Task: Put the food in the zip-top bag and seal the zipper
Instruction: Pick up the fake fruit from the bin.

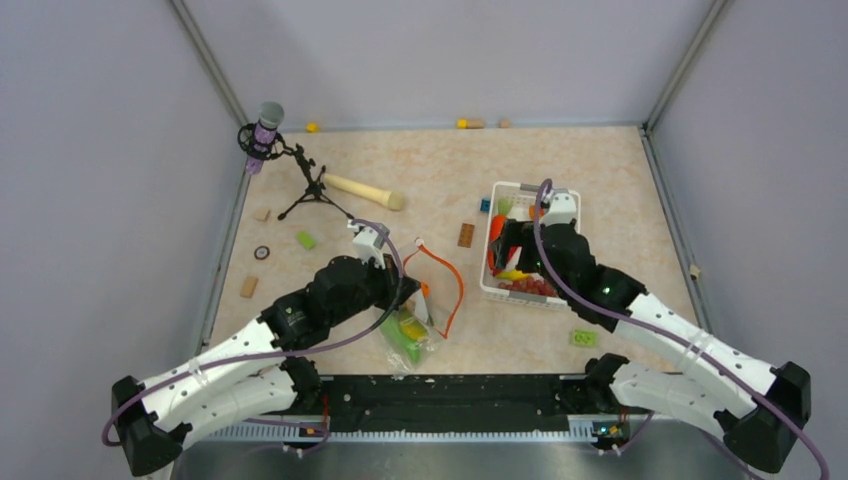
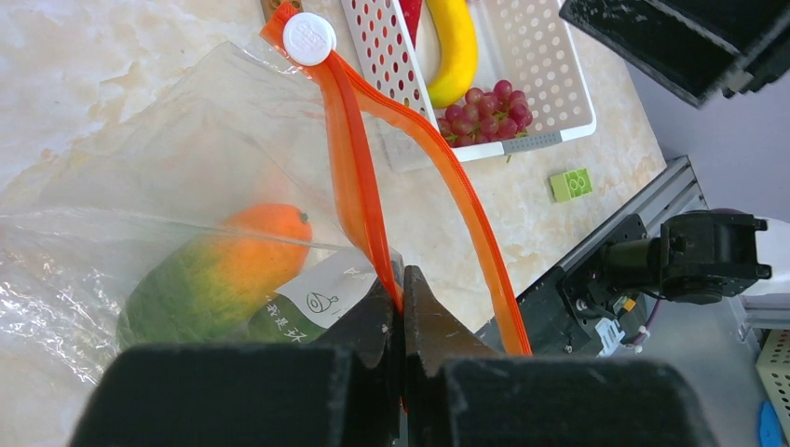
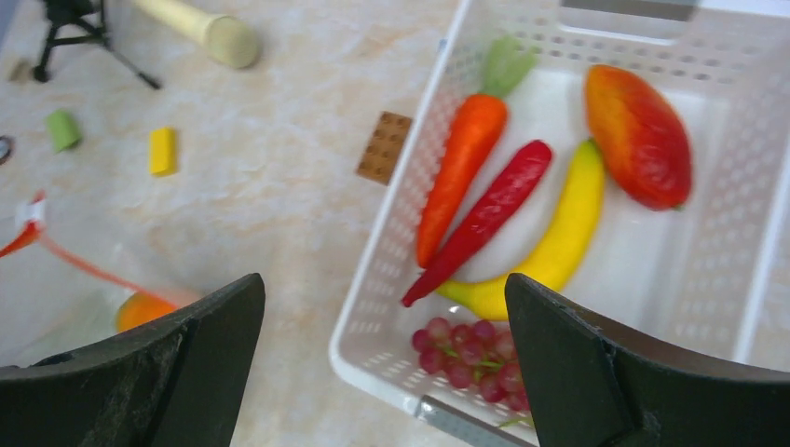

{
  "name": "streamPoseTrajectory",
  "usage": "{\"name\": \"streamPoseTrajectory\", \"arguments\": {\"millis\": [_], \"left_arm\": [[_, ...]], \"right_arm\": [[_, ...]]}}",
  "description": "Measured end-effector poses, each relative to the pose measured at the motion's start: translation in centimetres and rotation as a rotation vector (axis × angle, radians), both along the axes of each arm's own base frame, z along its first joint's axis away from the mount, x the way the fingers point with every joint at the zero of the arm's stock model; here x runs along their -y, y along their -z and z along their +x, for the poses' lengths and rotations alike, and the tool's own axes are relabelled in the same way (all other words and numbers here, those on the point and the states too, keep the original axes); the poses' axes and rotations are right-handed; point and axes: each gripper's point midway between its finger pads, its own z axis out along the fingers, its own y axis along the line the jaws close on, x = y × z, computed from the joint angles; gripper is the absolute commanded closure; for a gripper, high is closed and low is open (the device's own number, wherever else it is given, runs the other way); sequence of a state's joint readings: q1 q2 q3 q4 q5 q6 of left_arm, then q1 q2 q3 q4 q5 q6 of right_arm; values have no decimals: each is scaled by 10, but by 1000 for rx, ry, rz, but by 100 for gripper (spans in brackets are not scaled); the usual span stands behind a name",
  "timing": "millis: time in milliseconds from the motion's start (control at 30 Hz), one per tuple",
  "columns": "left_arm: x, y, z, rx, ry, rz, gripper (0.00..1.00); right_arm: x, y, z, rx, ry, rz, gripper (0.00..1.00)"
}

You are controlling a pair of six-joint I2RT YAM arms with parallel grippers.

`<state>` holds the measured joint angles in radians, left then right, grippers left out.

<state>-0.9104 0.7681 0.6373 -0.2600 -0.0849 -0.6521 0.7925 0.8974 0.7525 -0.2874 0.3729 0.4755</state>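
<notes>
The clear zip-top bag [image 1: 410, 335] lies near the table's front, its mouth open, the orange-red zipper [image 1: 452, 292] looping wide. An orange-green fruit [image 2: 219, 270] lies inside it. My left gripper [image 2: 403, 284] is shut on one side of the zipper strip [image 2: 359, 186]; the white slider [image 2: 309, 37] sits at the far end. My right gripper [image 3: 387, 298] is open and empty above the white basket [image 3: 373, 307], which holds a carrot [image 3: 461, 168], red pepper [image 3: 489, 219], banana [image 3: 559, 247], red-orange fruit [image 3: 638, 135] and grapes [image 3: 470, 358].
A wooden stick [image 1: 362, 191] and a microphone on a tripod [image 1: 266, 130] stand at the back left. Small flat blocks lie about: brown [image 1: 466, 234], green [image 1: 584, 338], green [image 1: 305, 239]. Side walls enclose the table.
</notes>
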Motion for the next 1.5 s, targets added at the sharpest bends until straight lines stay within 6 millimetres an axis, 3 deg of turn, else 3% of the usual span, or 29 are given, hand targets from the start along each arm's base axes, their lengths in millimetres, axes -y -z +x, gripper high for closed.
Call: {"name": "streamPoseTrajectory", "arguments": {"millis": [200,400,467,567,667,833,1033,1200,1500], "left_arm": [[0,0,0,0,-1,1,100],[0,0,0,-1,1,1,100],[1,0,-1,-2,6,-1,100],[1,0,-2,-3,13,-3,100],[1,-2,-3,-1,17,-8,100],[-2,-7,-4,16,16,-22,100],[-2,-5,-4,21,19,-11,100],[-1,-2,-3,18,20,-1,100],[-1,-2,-3,17,22,-1,100]], "right_arm": [[44,32,24,-83,188,-98,1],[61,75,53,-197,180,-358,1],[65,74,73,-205,155,-453,1],[69,56,109,-163,103,-577,1],[74,46,130,-109,42,-671,1],[81,54,143,-52,-66,-723,6],[102,87,156,-69,-81,-680,22],[117,109,171,-106,-63,-595,25],[114,135,174,-160,-77,-536,33]]}}
